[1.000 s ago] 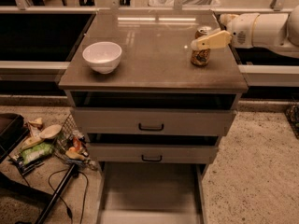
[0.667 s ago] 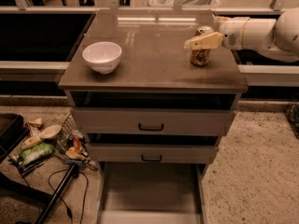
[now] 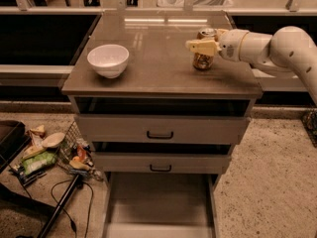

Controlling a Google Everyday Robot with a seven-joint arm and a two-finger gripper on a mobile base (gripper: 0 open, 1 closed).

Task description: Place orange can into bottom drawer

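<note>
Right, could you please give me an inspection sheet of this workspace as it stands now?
Surface: brown cabinet top, carrying two items.
Job's things: orange can standing upright on the right side of the top; bottom drawer pulled open, can not yet in it.
Clutter: white bowl on the left side of the top; litter pile on the floor left of the cabinet.
Grippers: gripper at the can's upper part, arm reaching in from the right.
Cables: thin black cable loose on the floor, lower left.
Surroundings: two upper drawers with black handles; speckled floor.
</note>
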